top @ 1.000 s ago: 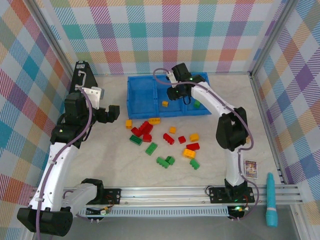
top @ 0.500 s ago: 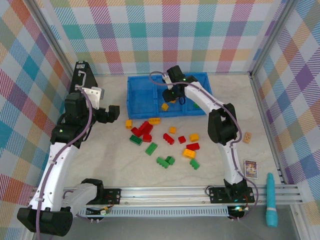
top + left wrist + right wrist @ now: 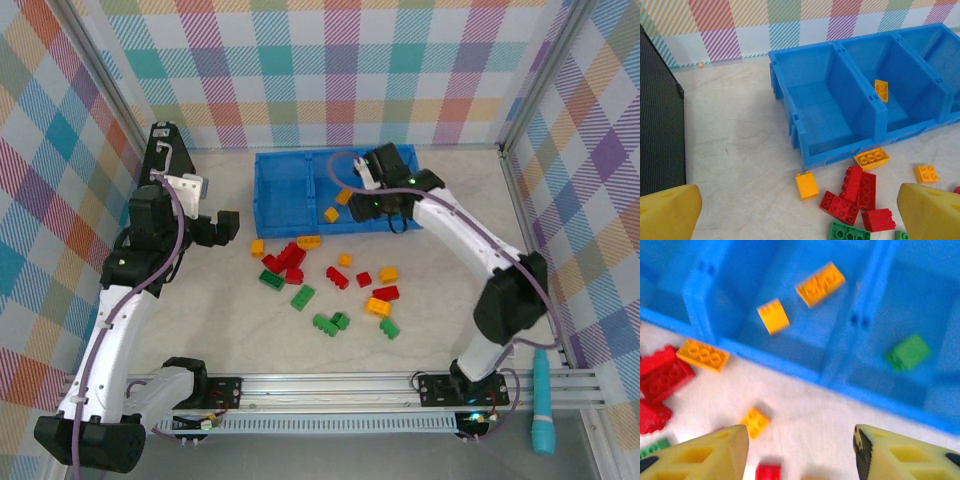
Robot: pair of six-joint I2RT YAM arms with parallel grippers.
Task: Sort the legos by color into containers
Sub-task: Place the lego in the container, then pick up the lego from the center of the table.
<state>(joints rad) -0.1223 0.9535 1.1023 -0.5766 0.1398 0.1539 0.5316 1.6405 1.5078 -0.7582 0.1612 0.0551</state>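
The right gripper (image 3: 797,442) was held open and empty over the front wall of the blue bin (image 3: 840,371), evidently clear of the two orange legos (image 3: 820,284) seen in its middle compartment (image 3: 805,325), while the left gripper (image 3: 800,212) was held wide open off the bin's left front corner, where most legos (image 3: 337,277) were seen scattered unsorted.

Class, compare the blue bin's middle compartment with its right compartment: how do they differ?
The middle compartment holds yellow-orange bricks; the right compartment holds a green brick. The middle compartment shows two bricks, the right compartment just one. Both are low-walled sections of the same blue bin, side by side.
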